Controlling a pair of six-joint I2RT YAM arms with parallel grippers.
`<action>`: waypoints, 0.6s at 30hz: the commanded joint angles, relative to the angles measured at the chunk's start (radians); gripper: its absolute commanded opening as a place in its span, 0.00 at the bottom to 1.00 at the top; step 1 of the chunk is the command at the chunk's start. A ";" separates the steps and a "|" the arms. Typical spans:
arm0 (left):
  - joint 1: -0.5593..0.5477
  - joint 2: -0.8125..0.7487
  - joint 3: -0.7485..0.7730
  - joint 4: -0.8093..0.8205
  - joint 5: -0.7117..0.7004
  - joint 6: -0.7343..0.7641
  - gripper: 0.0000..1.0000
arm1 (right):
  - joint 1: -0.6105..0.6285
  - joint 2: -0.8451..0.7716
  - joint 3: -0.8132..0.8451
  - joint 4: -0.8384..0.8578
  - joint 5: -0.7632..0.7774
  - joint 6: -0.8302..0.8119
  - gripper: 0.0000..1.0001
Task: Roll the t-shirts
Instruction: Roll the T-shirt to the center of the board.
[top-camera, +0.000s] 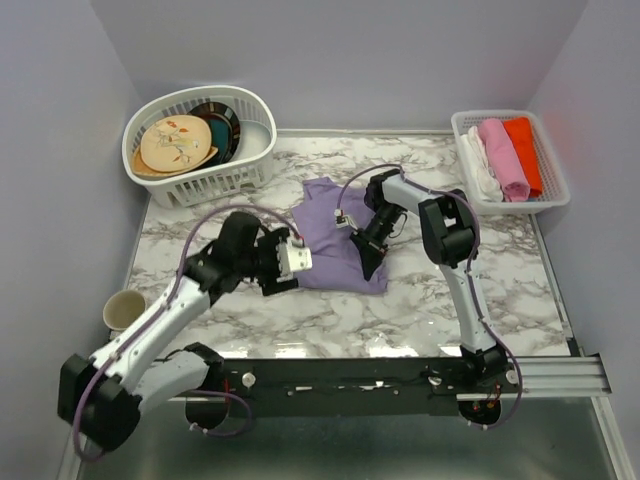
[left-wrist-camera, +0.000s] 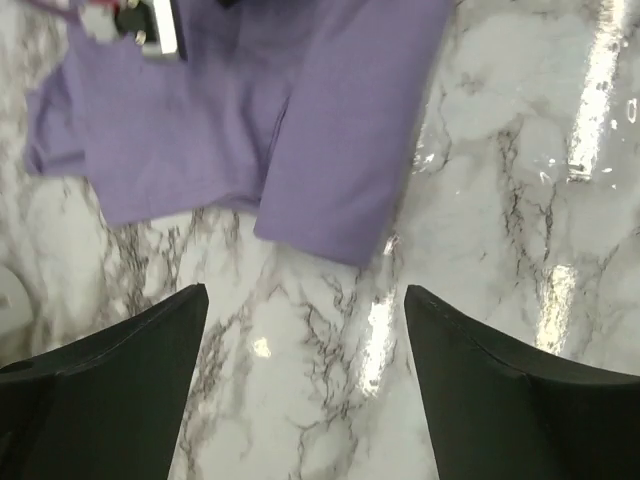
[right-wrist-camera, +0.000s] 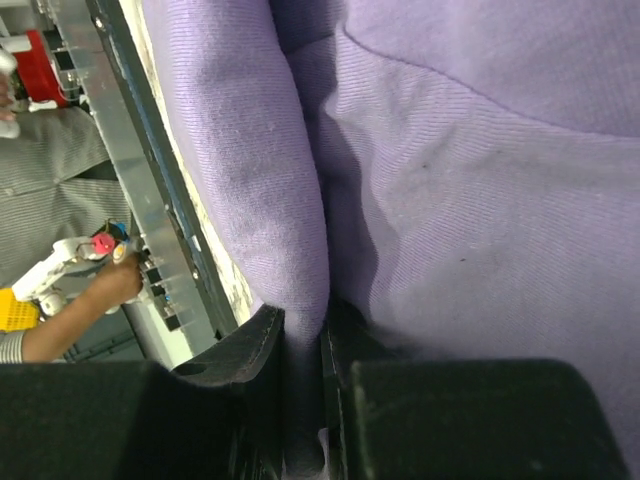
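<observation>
Lying folded on the middle of the marble table (top-camera: 430, 300), the purple t-shirt (top-camera: 330, 235) has a fold at its near-right edge clamped tight in the right gripper (right-wrist-camera: 300, 335). The left gripper (left-wrist-camera: 305, 292) hangs just off the shirt's left edge, jaws wide apart, holding nothing.

Lavender t-shirt (left-wrist-camera: 250, 120) across upper left, folded in overlapping layers, one flap ending in a corner near centre. Flat on white marble tabletop (left-wrist-camera: 500, 200), grey-veined, glare streaks at right. Left gripper (left-wrist-camera: 305, 300) low in frame, dark fingers (left-wrist-camera: 120, 370) spread wide, only marble between, apart from cloth. Metal-and-red hardware (left-wrist-camera: 150, 22) at top left
</observation>
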 joint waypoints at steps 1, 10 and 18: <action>-0.247 -0.262 -0.394 0.632 -0.265 0.086 0.93 | 0.006 0.082 0.009 -0.006 0.163 -0.012 0.25; -0.489 -0.171 -0.721 1.204 -0.489 0.230 0.87 | 0.012 0.088 0.012 -0.007 0.171 0.001 0.26; -0.529 0.078 -0.741 1.389 -0.518 0.293 0.82 | 0.012 0.088 0.011 -0.007 0.165 -0.001 0.26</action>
